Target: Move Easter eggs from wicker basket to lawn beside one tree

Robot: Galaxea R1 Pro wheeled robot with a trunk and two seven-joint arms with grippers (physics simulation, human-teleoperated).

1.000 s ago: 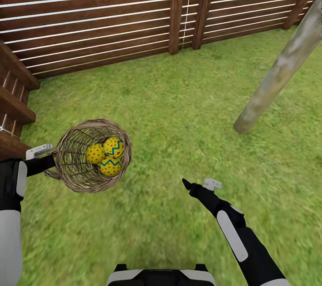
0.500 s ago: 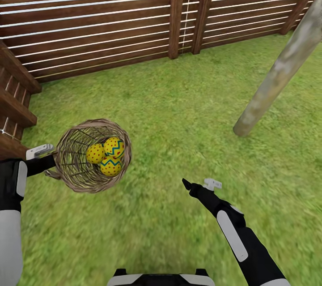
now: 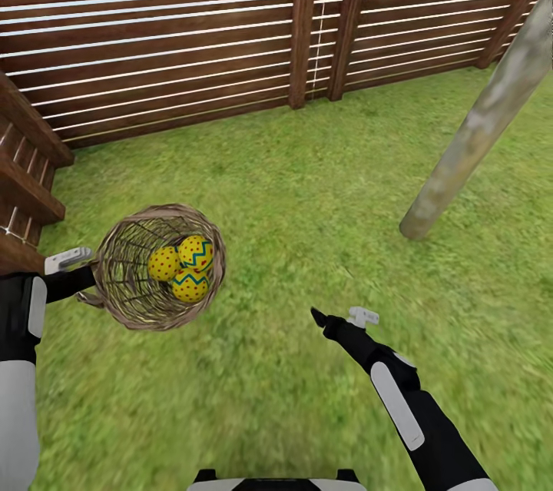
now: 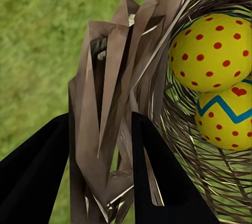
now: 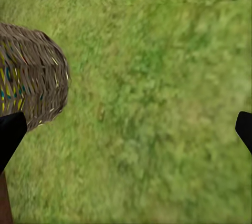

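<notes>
So from the head view, the left arm is bent in at the robot's left side, and the left gripper (image 3: 91,282) is clamped on the rim of the wicker basket (image 3: 123,299), holding it up over the lawn (image 3: 307,191) with its mouth tipped toward the camera. All three Easter eggs (image 3: 183,266) sit bunched together inside. The right arm reaches forward and low over the grass, right gripper (image 3: 338,317) holding nothing. A pale tree (image 3: 472,144) trunk leans up at the right, well apart from the basket, and a dark slat fence (image 3: 177,30) runs behind. Left wrist view: both black fingers (image 4: 157,176) pinch the braided rim, eggs just beyond. Right wrist view: fingertips (image 5: 10,132) spread wide apart over grass, basket off to one side.
</notes>
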